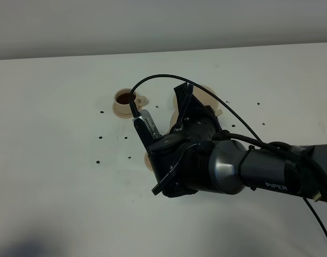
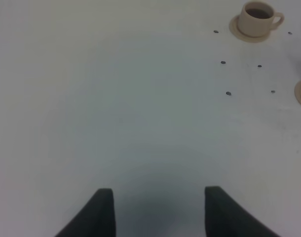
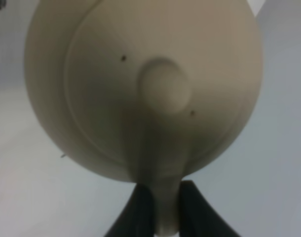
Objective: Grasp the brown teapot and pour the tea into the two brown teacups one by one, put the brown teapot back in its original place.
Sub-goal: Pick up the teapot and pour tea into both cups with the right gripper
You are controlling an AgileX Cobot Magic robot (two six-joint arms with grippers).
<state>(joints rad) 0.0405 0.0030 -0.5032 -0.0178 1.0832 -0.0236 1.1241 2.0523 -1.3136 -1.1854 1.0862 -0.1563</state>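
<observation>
My right gripper (image 3: 165,192) is clenched on the loop handle of the brown teapot (image 3: 145,89). The handle runs straight between the two dark fingers, with no slack that I can see. The wrist camera looks onto the lid and its knob. So the pot's long axis runs from the handle at my jaws, across the knob, to the spout on the far side, which the body hides. The spout points away from the gripper. In the high view the arm comes in from the right edge of the tabletop (image 1: 45,187) and the wrist aims toward the far edge, so I judge the spout heads that way too. There the pot sits mostly hidden under the wrist, near the middle of the tabletop.

One teacup (image 1: 123,98), near the far edge and left of the middle, holds dark tea. I cannot make out the second cup, so I take the second pour as the step in hand. I would carry the pot level, bring the spout just above the rim, roll the wrist slowly and stop early. A saucer edge (image 1: 147,160) peeks out beside the wrist, and I'd steer clear of it.

My left gripper (image 2: 158,212) hangs released over bare tabletop, well apart from everything.
</observation>
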